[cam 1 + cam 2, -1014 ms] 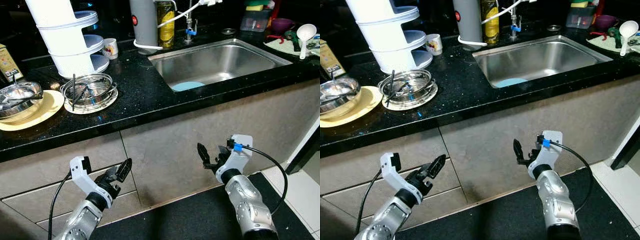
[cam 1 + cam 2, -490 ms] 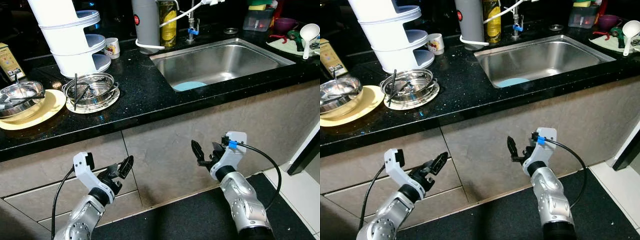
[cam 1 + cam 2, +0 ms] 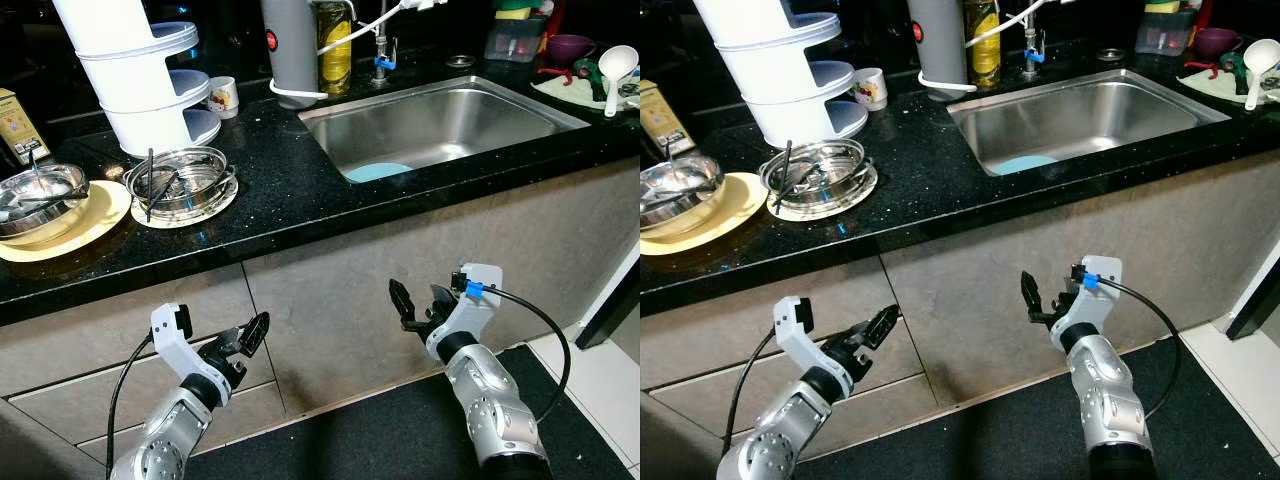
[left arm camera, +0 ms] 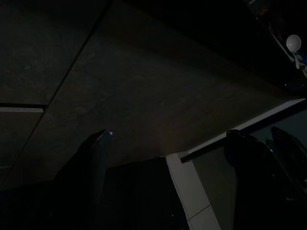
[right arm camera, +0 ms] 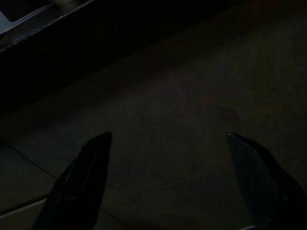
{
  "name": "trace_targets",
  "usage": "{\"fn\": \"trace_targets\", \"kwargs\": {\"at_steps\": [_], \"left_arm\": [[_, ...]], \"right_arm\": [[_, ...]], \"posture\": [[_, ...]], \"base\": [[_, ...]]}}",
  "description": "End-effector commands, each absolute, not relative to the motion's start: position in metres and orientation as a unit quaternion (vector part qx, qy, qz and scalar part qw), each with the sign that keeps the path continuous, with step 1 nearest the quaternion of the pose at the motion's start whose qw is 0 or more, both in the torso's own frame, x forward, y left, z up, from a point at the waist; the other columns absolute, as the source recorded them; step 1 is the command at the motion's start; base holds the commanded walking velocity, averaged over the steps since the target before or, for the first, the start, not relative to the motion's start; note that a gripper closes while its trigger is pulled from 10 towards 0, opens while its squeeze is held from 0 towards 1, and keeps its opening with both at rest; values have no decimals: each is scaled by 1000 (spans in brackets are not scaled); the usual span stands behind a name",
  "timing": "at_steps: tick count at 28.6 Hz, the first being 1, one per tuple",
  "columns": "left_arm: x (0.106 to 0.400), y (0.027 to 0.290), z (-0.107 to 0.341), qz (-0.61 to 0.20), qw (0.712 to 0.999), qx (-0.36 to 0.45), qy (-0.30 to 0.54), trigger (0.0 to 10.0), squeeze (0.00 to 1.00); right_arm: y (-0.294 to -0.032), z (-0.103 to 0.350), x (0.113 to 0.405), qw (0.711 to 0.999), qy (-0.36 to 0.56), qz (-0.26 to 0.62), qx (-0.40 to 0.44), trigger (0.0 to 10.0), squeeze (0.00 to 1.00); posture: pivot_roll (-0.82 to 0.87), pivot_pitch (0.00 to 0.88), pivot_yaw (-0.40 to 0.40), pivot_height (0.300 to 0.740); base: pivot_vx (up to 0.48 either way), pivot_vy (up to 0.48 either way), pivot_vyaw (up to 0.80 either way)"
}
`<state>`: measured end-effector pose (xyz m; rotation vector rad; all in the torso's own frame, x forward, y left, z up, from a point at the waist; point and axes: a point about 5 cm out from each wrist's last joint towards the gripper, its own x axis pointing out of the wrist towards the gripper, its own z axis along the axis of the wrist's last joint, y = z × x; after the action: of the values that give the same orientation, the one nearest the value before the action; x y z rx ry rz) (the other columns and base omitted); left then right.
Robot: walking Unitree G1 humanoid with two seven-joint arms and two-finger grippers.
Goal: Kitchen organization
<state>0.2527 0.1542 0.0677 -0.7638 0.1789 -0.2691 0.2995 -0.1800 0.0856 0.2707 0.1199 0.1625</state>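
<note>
You see two silver arms, each with a white wrist camera block, a black cable, and long black fingers (image 3: 251, 331); the right's cable carries a blue clip.

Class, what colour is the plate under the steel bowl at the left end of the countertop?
The plate is pale yellow, clearest in the left eye view.

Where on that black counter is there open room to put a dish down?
The widest bare stretch of counter lies between the steel strainer bowl and the sink. The left end is crowded: yellow plate, steel bowl, white tiered stand. The far right holds a white ladle.
</note>
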Motion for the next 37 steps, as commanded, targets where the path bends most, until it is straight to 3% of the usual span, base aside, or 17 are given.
{"fn": "trace_targets", "kwargs": {"at_steps": [1, 7, 21, 37], "left_arm": [[251, 163, 63, -118, 919, -366, 92, 10000, 0], [253, 167, 63, -115, 914, -378, 95, 10000, 0], [255, 168, 65, -120, 915, -373, 93, 10000, 0], [263, 163, 81, -123, 955, -262, 61, 10000, 0]], "right_arm": [[-174, 83, 300, 982, 64, 93, 149, 10000, 0], [-171, 84, 302, 980, 60, 106, 157, 10000, 0], [-171, 84, 303, 976, 58, 116, 172, 10000, 0], [-166, 87, 302, 968, 47, 165, 183, 10000, 0]], "posture": [[-78, 0, 89, 740], [-68, 0, 88, 740], [-69, 0, 86, 740], [-64, 0, 81, 740]], "base": [[0, 0, 0], [0, 0, 0], [0, 0, 742], [0, 0, 769]]}}
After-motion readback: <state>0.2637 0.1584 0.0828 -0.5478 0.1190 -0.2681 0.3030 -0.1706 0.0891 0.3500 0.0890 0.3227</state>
